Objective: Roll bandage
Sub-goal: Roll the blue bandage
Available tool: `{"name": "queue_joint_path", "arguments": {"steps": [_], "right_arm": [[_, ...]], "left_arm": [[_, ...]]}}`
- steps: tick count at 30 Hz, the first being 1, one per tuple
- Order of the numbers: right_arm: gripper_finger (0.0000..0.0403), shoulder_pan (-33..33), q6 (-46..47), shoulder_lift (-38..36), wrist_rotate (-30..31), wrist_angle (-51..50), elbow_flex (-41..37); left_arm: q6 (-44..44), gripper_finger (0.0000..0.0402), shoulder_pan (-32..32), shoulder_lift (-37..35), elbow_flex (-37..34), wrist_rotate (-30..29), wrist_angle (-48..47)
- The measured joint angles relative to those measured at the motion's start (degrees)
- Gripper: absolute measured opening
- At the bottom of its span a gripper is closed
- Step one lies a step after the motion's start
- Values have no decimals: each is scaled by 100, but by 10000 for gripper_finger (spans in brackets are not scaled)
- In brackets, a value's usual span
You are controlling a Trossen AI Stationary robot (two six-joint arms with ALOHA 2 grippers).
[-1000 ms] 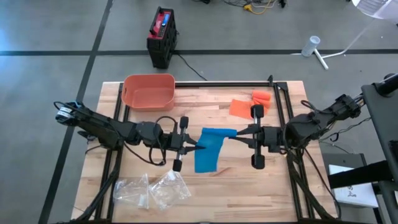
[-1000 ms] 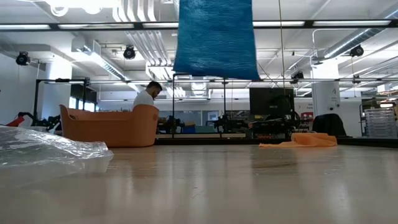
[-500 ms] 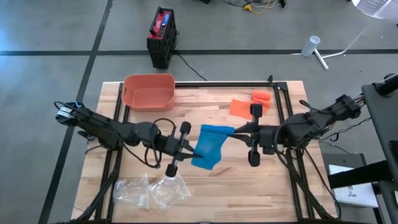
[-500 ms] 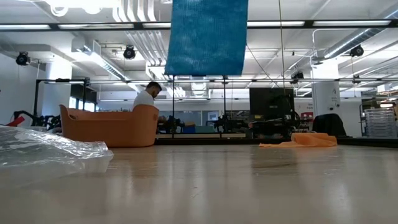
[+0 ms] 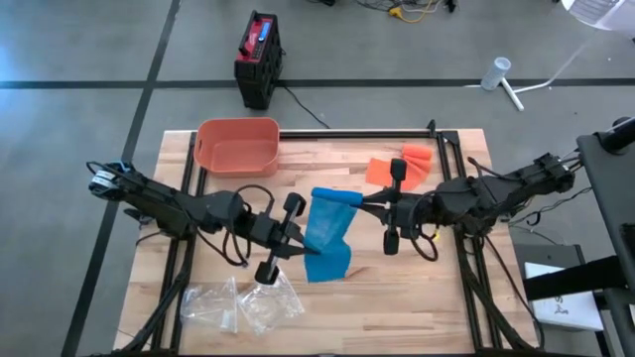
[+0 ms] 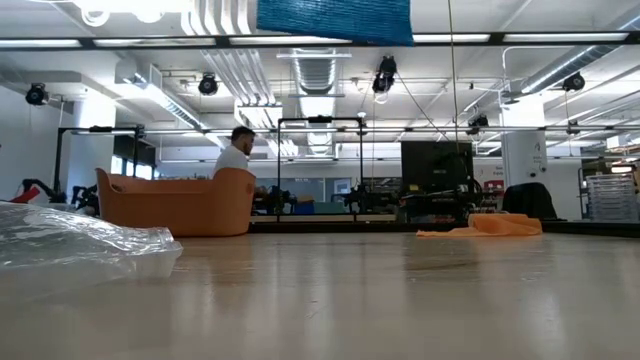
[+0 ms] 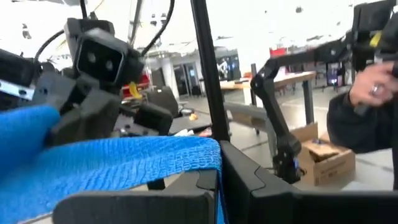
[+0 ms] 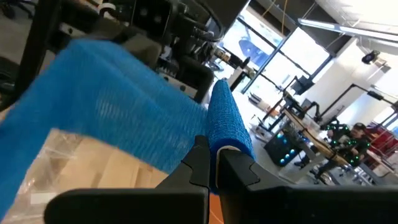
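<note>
Bandage (image 5: 327, 238) hangs between my left pincer (image 5: 301, 249) and right pincer (image 5: 361, 204), both clamped on it (held above the desk (image 5: 377, 288)); orange basket (image 5: 237, 145) shows nothing inside.

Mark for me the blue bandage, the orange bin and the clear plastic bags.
blue bandage (image 5: 327, 236): high view, middle of the hanging strip.
orange bin (image 5: 236, 146): high view, bare inner floor.
clear plastic bags (image 5: 243, 303): high view, crumpled film near the table's front edge.
</note>
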Motion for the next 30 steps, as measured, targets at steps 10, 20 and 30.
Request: {"name": "queue_joint_path", "arguments": {"steps": [10,20,30], "right_arm": [[3,-52,142,47,-4,-89,-48],[3,-110,306,476,-52,-261,-81],[3,-111,875,512,-1026,-843,-74]], "left_arm": [[-228,0,0,37,0,439,1272],[-817,35,179,-9,-1,310,1655],[-1474,168,867,-463,167,255,829]]}}
